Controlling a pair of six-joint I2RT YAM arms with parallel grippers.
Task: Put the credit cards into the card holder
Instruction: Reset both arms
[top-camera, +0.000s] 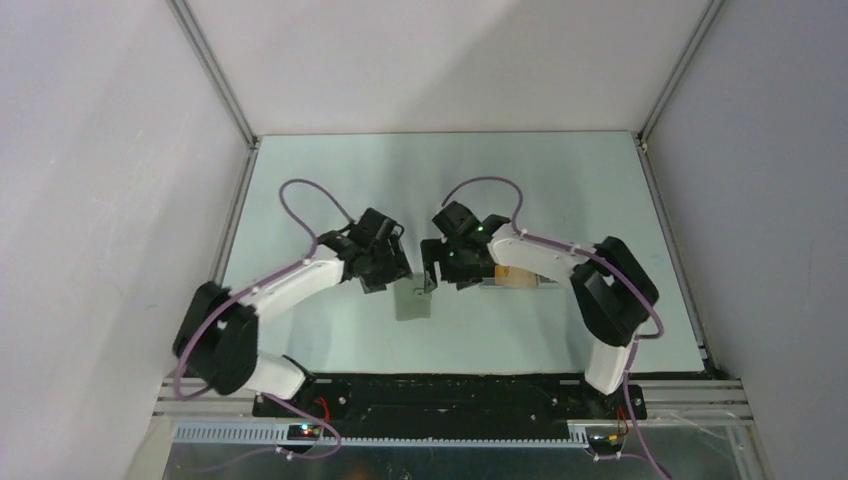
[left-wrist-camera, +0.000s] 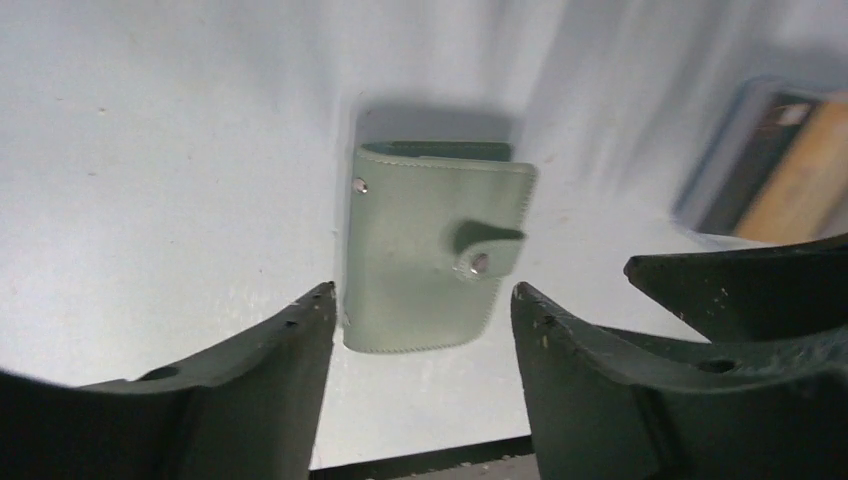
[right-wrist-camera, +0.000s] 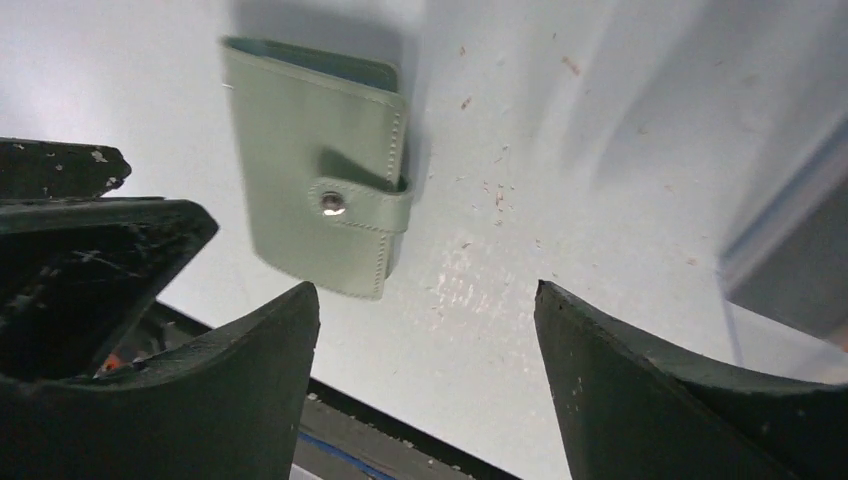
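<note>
Left gripper (left-wrist-camera: 422, 292): jaws apart, nothing between them. It hangs over the table (top-camera: 330, 180), above the far edge of the card holder (left-wrist-camera: 430, 250).

Card holder: lies flat on the table between my two grippers, touched by neither. It is folded shut, with the snap tab (left-wrist-camera: 488, 250) fastened across the front. I cannot tell whether any card is inside.

Right gripper (right-wrist-camera: 428, 288): jaws wide and empty, hanging just right of the holder over bare table.

Far right: clear tray (left-wrist-camera: 700, 195), blurred in the left wrist view. The credit cards (left-wrist-camera: 800, 170) sit in it, an orange one beside a darker one. In the top view the right arm hides most of the tray.

Step in hand, as I judge it: the holder must be opened, since cards wait in the tray.

Next move: one gripper pins the holder body while the other catches the tab and pops the snap. The flat leather may slide or lift instead of opening.
</note>
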